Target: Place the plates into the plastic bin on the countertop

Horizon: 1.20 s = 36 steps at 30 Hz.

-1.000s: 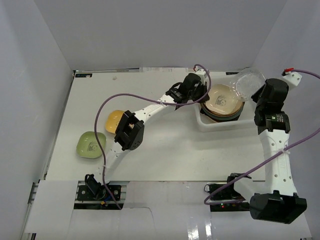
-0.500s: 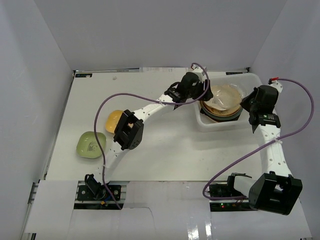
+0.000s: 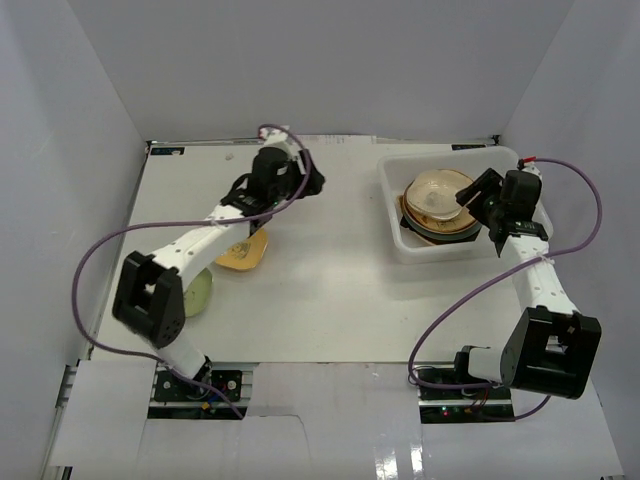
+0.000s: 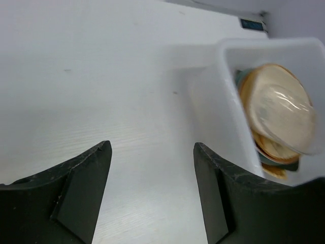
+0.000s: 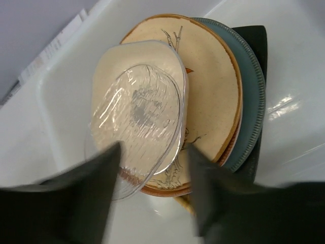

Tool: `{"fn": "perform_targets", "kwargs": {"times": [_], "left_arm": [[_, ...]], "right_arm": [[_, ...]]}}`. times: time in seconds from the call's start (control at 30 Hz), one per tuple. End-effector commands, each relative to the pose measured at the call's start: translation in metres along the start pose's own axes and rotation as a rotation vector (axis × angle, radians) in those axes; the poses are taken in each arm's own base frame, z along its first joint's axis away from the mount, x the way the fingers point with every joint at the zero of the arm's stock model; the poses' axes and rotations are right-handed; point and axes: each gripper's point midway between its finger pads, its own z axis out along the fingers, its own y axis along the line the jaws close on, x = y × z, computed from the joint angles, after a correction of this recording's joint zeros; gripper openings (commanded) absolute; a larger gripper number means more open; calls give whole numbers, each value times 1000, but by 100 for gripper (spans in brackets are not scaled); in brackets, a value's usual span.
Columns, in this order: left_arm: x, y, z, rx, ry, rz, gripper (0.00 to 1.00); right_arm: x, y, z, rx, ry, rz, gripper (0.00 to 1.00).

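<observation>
The plastic bin (image 3: pixel 440 249) sits at the far right corner of the countertop (image 3: pixel 340 290). It holds a stack with the dark square plate (image 5: pixel 254 38) lowest, then the teal plate (image 5: pixel 251 101) and the bird-painted tan plate (image 5: pixel 208 86). The clear glass plate (image 5: pixel 139 112) lies on top, tilted and off-centre, overhanging the plates below. The right gripper (image 5: pixel 153 146) hovers above it, fingers spread and empty, apparently clear of the glass. The left gripper (image 4: pixel 151 150), likewise spread and empty, hangs near the far edge, left of centre. Beneath its arm lie the yellow plate (image 3: pixel 243 255) and, half hidden, what looks like the green plate (image 3: pixel 200 292), neither yet binned.

Clear ribbed plate (image 5: pixel 134 119), cream plate (image 5: pixel 133 57), tan branch-painted plate (image 5: pixel 213 91), teal plate (image 5: pixel 252 113), black plate (image 5: pixel 254 38), translucent white bin (image 3: pixel 440 250).
</observation>
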Motion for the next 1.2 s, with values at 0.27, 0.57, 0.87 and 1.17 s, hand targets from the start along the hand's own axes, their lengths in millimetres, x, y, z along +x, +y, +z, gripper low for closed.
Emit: {"fn": "perform_targets", "kwargs": {"times": [0.27,0.57,0.87,1.17], "left_arm": [[12,186,-134,-461,-62,-201,81],[33,242,-134,-537,165,-129,88],[82,289,-116,-678,350,-82,82],[90,301,-120,-734,366,-62,47]], "right_arm": [[-4,106,-43,-329,-106,-155,95],[139,229,-92,-701,107,-312,93],[251,260,-119,-822,304,-450,92],[319,281,-135,-886,429,-513,90]]}}
